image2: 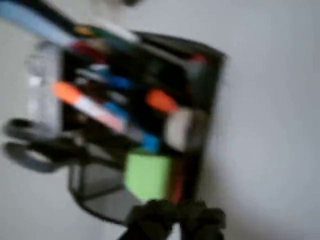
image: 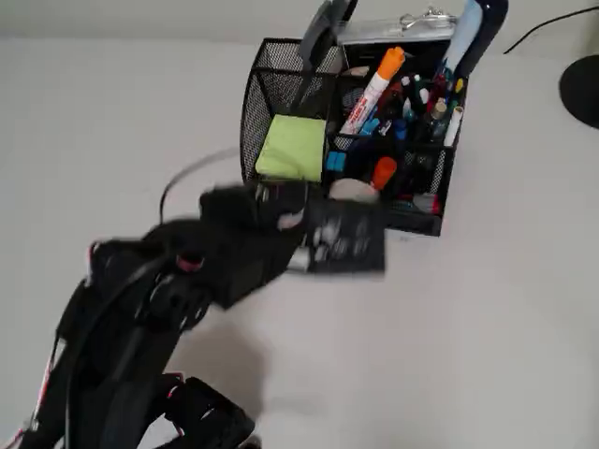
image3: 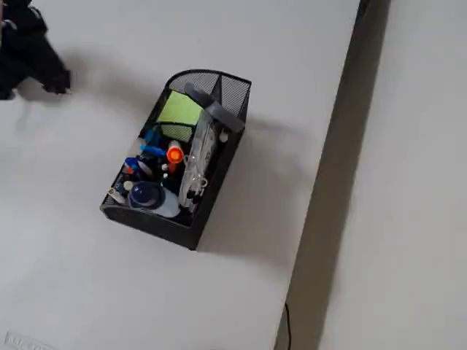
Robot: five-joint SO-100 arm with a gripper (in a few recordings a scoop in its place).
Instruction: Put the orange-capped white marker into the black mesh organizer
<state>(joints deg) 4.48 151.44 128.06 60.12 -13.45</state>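
Leaning in the large black wire-mesh organizer [image: 281,75], cap up among other pens, the thick white marker with orange cap [image: 374,86] stands clear of the gripper. The black gripper [image: 351,238] hovers just beside the organizer above the pale counter [image: 487,318]; its jaws are nearly closed.

White table [image: 487,337] bearing the black mesh organizer [image: 281,94].
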